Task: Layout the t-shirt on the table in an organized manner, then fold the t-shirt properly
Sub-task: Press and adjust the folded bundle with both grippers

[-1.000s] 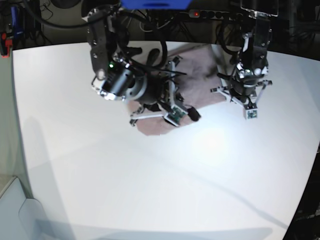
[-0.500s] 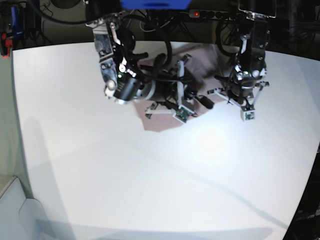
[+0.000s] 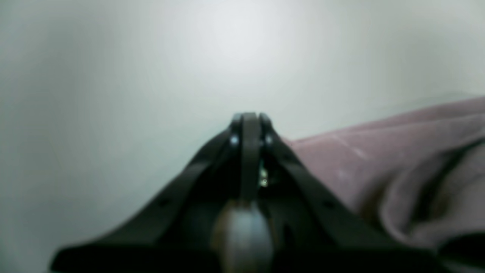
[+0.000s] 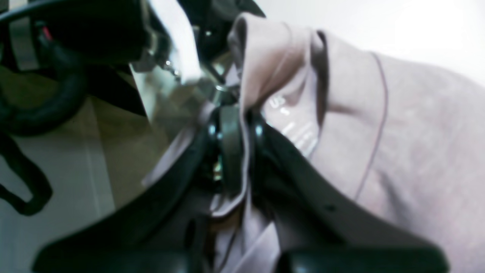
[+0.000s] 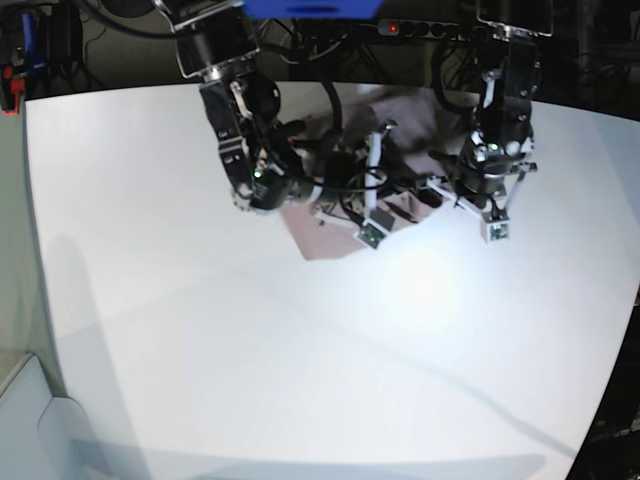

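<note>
The white worktop [image 5: 300, 360] fills almost the whole base view and is bare across its near half; there is no container on it, so nothing is in anything. The t-shirt [image 5: 325, 235], dusty mauve and bunched, lies at the far middle of the worktop, mostly hidden under the two arms, with one flat corner showing toward the near side. Its long axis cannot be told while it is crumpled like this. The right pincer [image 4: 233, 151] sits right over the cloth and is clamped on a fold of the t-shirt [image 4: 398, 151], which runs up between its closed jaws and drapes away to the camera's right; a hem seam shows on that spread part. The left pincer [image 3: 248, 121] has its jaws together on the edge of the t-shirt [image 3: 379, 159], which runs off to the right in its own wrist view. So the right arm already has the garment, and the left arm holds its edge too. In my judgement the laying-out is still early: the coming move turns on the left pincer keeping its hold on the edge, so the two can draw the cloth flat.
</note>
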### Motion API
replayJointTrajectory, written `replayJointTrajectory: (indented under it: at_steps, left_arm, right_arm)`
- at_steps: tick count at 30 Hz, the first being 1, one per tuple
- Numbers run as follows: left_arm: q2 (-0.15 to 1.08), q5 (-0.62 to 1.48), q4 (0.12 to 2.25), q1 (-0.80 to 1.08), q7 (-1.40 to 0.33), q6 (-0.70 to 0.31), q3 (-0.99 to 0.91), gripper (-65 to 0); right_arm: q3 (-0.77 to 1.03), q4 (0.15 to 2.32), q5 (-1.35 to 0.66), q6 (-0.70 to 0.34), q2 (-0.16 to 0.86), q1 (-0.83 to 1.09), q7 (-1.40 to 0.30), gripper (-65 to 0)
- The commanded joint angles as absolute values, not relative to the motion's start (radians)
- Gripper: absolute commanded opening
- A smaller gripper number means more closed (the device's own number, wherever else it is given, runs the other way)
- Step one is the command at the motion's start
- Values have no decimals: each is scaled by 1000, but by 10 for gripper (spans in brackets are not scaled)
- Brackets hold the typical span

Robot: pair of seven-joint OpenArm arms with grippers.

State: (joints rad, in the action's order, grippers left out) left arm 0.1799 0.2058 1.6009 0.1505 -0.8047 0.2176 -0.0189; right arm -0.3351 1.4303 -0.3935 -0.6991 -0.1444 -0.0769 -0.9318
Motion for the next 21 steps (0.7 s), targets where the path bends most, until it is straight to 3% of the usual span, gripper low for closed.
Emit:
replayJointTrajectory:
  at_steps: [1,6,12,21]
  left_arm:
    - [183,213,1638,150,-803,209,-19,-650]
    - [208,213,1724,153,-805,209,-33,-650]
    - [209,213,1794,166,-938,209,-125,-650]
    - [179,216,1845,317,-1024,209,-151,-650]
  right_arm:
    - [-340,1435,-421,-698,-157,-96,-885,-650]
    - [-340,1386,-421,-698,-157,-108,-858,-650]
    - [-338,1377,-420,-698,-157,-111,-858,-650]
    - [-337,1386,-421,-698,-153,-113,-858,-650]
